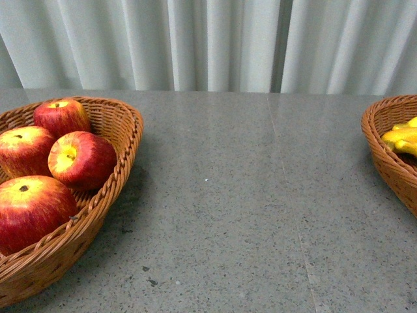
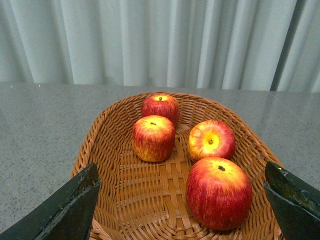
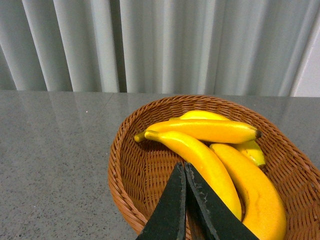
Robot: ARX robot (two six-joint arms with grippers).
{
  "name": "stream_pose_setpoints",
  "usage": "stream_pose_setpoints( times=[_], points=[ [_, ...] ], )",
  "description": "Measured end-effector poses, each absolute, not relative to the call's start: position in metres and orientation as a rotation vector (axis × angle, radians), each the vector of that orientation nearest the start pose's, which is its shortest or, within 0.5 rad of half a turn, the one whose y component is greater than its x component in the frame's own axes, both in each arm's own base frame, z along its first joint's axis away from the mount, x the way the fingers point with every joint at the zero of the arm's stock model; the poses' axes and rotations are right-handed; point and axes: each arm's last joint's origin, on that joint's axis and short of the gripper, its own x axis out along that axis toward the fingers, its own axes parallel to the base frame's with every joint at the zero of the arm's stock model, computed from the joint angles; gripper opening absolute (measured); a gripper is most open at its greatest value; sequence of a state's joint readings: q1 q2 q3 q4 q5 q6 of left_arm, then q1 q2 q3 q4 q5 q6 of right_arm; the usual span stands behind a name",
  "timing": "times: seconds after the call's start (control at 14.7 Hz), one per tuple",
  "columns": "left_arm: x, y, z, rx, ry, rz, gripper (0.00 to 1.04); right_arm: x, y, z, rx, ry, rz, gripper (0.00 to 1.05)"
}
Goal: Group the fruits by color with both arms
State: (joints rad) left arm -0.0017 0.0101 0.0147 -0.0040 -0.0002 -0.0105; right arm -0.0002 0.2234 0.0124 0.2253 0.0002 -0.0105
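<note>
2 wicker baskets [image 1: 124, 140] [image 1: 374, 134], grey table [image 1: 247, 195] (curtain [image 1: 215, 39] behind)

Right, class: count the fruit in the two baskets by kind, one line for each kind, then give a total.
Red apples, in the basket under the left arm: 4
Yellow bananas, in the basket under the right arm: 4 can be made out, though they overlap
Total: 8 fruits
</note>
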Motion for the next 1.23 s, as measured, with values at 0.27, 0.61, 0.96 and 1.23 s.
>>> stream_pose_setpoints(
  times=[0.27, 0.61, 0.96, 1.23],
  points=[
    [0.097, 0.0, 0.167, -0.011, -0.001, -0.001, 0.98, 0.099, 0.0, 0.165, -0.01, 0.025, 0.001, 0.02],
    [0.097, 0.0, 0.167, -0.01, -0.001, -0.002, 0.98, 0.097, 0.0, 0.167, -0.01, -0.004, 0.0, 0.02],
    [0.097, 0.0, 0.167, -0.01, -0.001, -0.002, 0.98, 0.097, 0.0, 0.167, -0.01, -0.004, 0.0, 0.38],
    [0.097, 0.0, 0.167, -0.01, -0.001, -0.002, 0.98, 0.097, 0.0, 0.167, -0.009, -0.004, 0.0, 0.98]
  ],
)
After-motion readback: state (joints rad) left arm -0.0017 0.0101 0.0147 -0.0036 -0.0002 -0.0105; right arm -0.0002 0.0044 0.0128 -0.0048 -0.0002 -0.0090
